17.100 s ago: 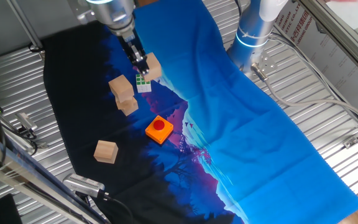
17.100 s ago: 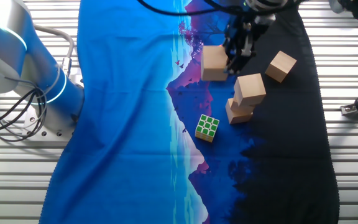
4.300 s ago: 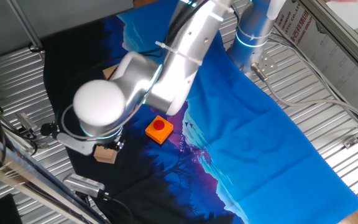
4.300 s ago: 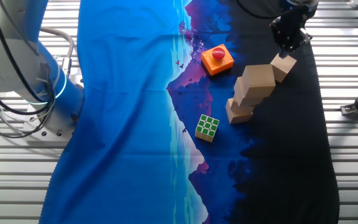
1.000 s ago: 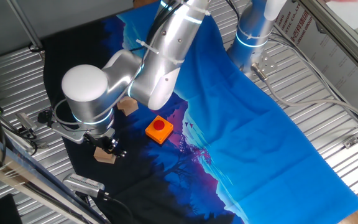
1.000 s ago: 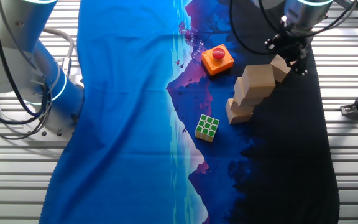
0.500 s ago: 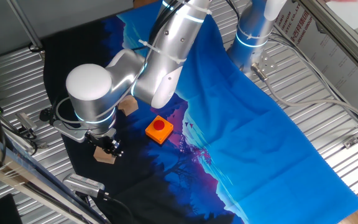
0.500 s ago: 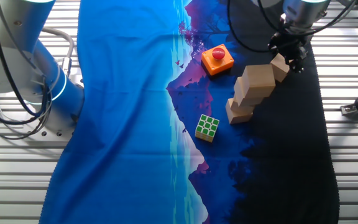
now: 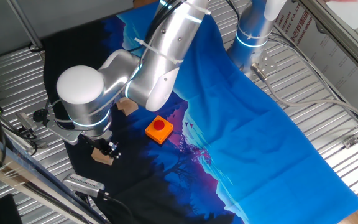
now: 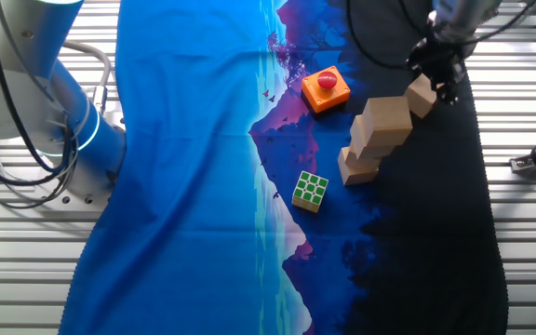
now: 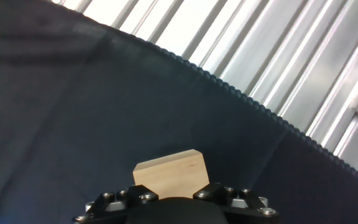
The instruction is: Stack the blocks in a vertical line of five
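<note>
A Flexiv arm's gripper (image 10: 435, 82) clamps a loose wooden block (image 10: 422, 96) at the upper right of the other fixed view, just beside the three-block stack (image 10: 373, 140) it is meant to join. The hand view shows the same block (image 11: 170, 173) held between the jaws, its tan top face filling the bottom centre of the frame above dark cloth (image 11: 104, 112).

What has changed is small but telling. A second ago the gripper sat low over the block on the cloth; now, in one fixed view, block (image 9: 102, 155) and gripper (image 9: 107, 149) have shifted slightly toward the lower left of the frame, and the arm's big white joint has moved with them — the lift appears to have begun. Seventeen seconds back, the stack stood only two high; it now counts three, leaning a little in steps rather than plumb.

That would make this the fourth block, with a fifth not in sight in these pictures. The stagger in the stack is the risk: a placement off centre could topple it.

An orange button pad (image 10: 325, 87) lies at upper centre of the other fixed view, a green-and-white puzzle cube (image 10: 310, 191) at mid-frame — both apart from the stack on the worktop.
</note>
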`<state>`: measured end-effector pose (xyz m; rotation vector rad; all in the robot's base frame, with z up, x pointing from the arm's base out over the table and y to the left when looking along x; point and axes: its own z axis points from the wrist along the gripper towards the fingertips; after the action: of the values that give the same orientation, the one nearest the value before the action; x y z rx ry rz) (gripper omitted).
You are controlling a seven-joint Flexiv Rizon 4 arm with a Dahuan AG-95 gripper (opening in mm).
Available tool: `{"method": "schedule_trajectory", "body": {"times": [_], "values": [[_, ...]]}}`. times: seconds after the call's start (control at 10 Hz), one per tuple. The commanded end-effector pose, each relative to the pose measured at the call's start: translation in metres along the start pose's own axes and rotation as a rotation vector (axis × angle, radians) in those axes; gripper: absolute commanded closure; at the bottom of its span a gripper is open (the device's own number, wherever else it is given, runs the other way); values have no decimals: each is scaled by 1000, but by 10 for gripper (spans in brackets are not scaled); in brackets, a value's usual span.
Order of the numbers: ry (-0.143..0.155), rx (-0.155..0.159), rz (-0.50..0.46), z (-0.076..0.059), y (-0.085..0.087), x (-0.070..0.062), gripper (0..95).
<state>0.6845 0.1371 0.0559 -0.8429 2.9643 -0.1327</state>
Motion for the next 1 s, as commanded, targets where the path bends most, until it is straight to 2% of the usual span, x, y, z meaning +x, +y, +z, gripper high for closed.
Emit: {"method": "schedule_trajectory", "body": {"times": [0.1,0.2,0.4,0.6,0.7,0.8,1.0], "values": [[25,47,25,-23,0,0,950],[32,57,46,-39,0,1,950],[48,62,67,-62,2,7,950],[56,59,101,-89,7,27,950],[55,58,108,-98,9,34,950],[57,60,119,-113,11,47,950],[57,57,134,-135,10,65,950]]}}
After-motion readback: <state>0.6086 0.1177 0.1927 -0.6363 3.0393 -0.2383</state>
